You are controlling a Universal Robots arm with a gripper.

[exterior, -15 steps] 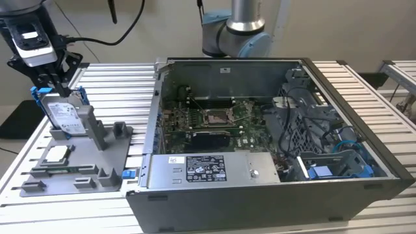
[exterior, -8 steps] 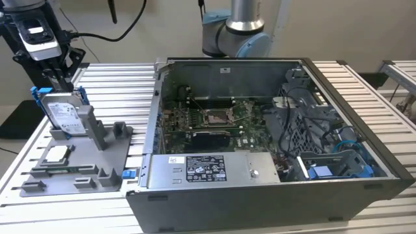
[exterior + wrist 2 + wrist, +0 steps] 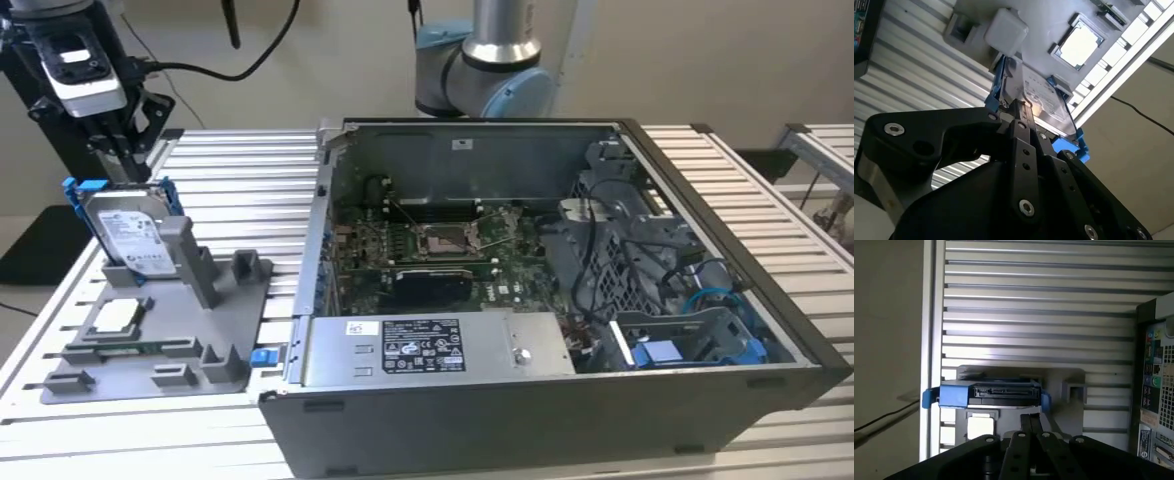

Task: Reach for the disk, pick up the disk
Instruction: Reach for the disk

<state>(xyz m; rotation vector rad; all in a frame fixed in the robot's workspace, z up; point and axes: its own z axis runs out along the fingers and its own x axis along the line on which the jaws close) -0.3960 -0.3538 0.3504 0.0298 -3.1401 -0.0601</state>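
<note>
Hand (image 3: 123, 165) in the exterior view: hangs over the slatted table (image 3: 240, 160) at the exterior view's left, fingers pressed together into a narrow point, tips just above the disk (image 3: 134, 238). Not gripping anything. Disk stands on edge, tilted back, in a grey holder (image 3: 227, 300), white label toward the camera, blue bracket (image 3: 84, 187) showing at its upper edge. Square chip (image 3: 118, 314) lies flat on the same holder, nearer the camera. Open computer case (image 3: 534, 420) sits just beside the holder on the exterior view's right, with a grey power supply box (image 3: 427, 345) along its near side.

Second wrist view: hand (image 3: 1021, 109) has its fingers together, tips right at the disk's (image 3: 1041, 97) edge; cannot tell if they touch. Bracket (image 3: 1079, 147) wraps the disk's end. Chip (image 3: 1079, 44) sits beyond on the holder (image 3: 1044, 20).

First wrist view: hand (image 3: 1031, 419) is closed up, tips just beside the disk (image 3: 1001, 390), seen end-on with its connector edge facing the camera. Bracket (image 3: 951, 394) frames both ends. Case (image 3: 1154, 390) is well apart, across bare table slats (image 3: 1034, 315).
</note>
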